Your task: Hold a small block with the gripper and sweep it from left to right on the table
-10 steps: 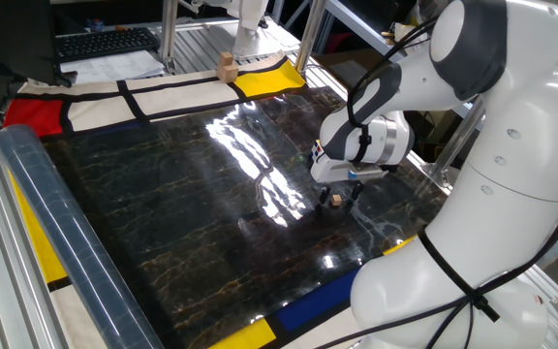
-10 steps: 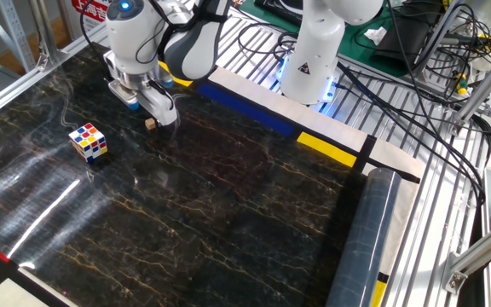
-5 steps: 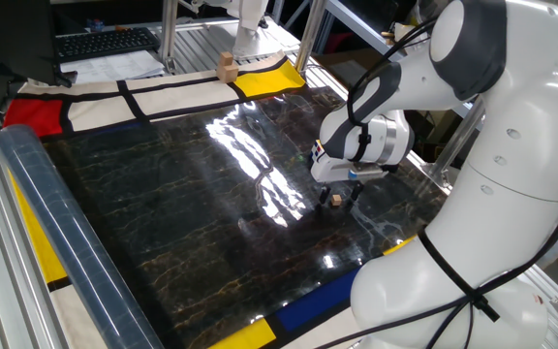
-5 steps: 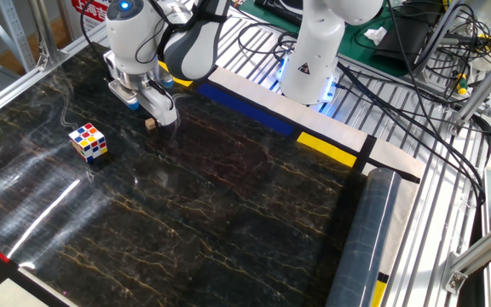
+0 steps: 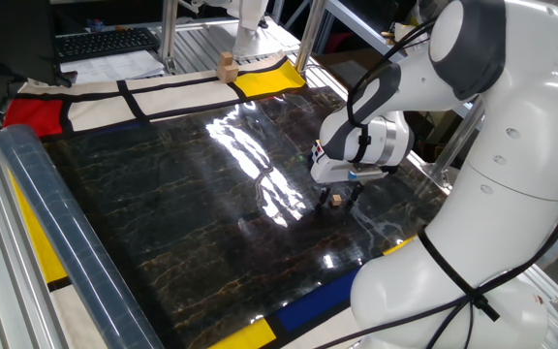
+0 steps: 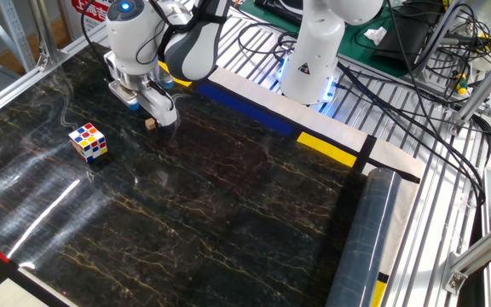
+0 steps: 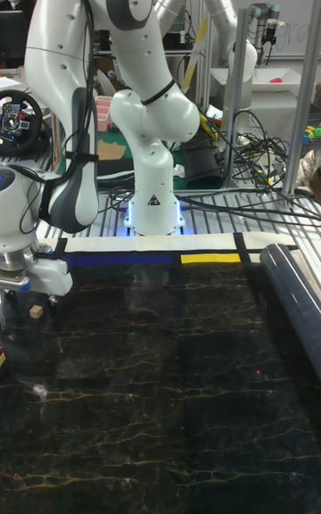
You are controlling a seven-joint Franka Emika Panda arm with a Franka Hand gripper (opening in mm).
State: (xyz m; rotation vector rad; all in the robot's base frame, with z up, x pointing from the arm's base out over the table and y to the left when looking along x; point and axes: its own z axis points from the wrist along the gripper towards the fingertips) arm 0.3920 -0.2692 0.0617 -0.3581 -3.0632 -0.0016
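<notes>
The small block [image 5: 337, 201] is a tiny tan cube resting on the black marble table [image 5: 182, 213] near its right side. My gripper [image 5: 339, 198] hangs low over it, open, with one dark finger on each side of the block and a gap showing. In the other fixed view the small block [image 6: 150, 123] lies just beside the gripper [image 6: 153, 113] at the table's [image 6: 228, 196] far left. The tall view shows the small block [image 7: 37, 310] under the gripper [image 7: 28, 298] at the left edge.
A multicoloured puzzle cube [image 6: 88, 141] sits a short way from the gripper. A taller tan block [image 5: 226, 66] stands on the far border panel. A grey rolled tube [image 5: 56, 233] lies along one table edge. The big white arm [image 5: 473, 174] fills the right side.
</notes>
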